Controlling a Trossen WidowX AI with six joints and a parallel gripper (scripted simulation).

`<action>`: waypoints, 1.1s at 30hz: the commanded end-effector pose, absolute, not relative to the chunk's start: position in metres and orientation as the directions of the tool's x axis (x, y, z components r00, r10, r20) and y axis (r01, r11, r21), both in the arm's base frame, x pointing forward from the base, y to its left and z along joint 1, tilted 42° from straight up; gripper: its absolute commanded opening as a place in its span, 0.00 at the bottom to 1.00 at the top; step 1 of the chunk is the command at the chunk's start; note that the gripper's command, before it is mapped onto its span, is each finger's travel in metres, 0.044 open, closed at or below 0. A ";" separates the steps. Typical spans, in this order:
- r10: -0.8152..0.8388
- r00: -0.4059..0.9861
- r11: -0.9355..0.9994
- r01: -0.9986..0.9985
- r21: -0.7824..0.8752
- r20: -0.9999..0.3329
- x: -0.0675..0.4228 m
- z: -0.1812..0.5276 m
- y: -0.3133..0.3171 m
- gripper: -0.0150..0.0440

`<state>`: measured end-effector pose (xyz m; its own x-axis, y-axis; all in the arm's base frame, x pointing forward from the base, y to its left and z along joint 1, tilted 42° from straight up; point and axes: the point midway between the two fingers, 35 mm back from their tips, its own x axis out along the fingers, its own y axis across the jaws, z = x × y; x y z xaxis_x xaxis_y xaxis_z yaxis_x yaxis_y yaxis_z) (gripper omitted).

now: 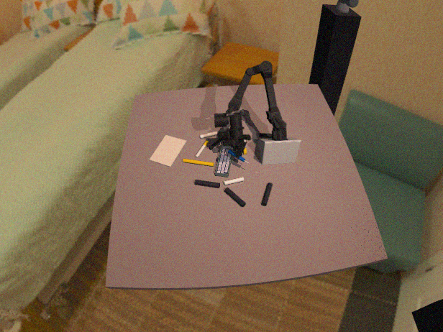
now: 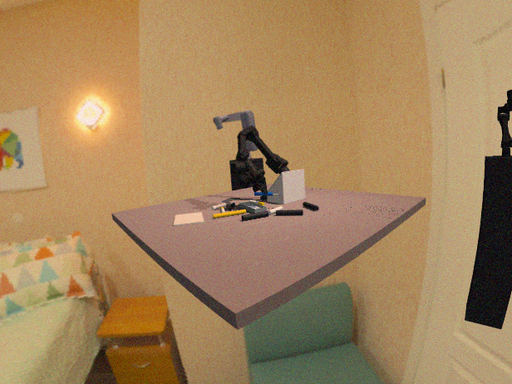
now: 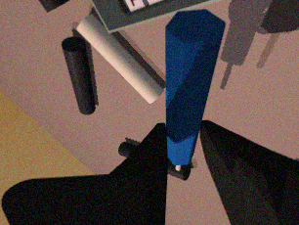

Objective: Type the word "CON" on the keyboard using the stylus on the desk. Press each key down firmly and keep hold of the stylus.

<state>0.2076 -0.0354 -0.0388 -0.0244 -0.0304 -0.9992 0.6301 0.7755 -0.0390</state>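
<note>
Lying on the desk (image 1: 201, 244) are three black cylinders (image 1: 207, 183), three white sticks (image 1: 234, 180), one yellow stick (image 1: 198, 162), one pale card (image 1: 167, 150), one keyboard (image 1: 223, 166) and one grey block (image 1: 278, 151); one blue stylus (image 3: 188, 78) is in my gripper.

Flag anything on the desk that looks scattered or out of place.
Pens and markers lie strewn at all angles around the keyboard, such as a yellow pen and black markers. The hand grips the blue stylus securely.
</note>
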 end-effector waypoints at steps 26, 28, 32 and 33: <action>0.067 0.328 0.989 -0.147 0.019 -0.942 0.226 0.010 -0.060 0.25; 0.068 0.351 0.980 -0.201 -0.004 -0.934 0.227 0.014 -0.062 0.25; 0.069 0.398 0.951 -0.303 -0.060 -0.915 0.229 0.021 -0.066 0.25; 0.069 0.409 0.942 -0.327 -0.076 -0.910 0.229 0.023 -0.067 0.25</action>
<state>0.2279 -0.0630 0.0151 0.3593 0.0696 -0.9306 -0.2372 0.9713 -0.0189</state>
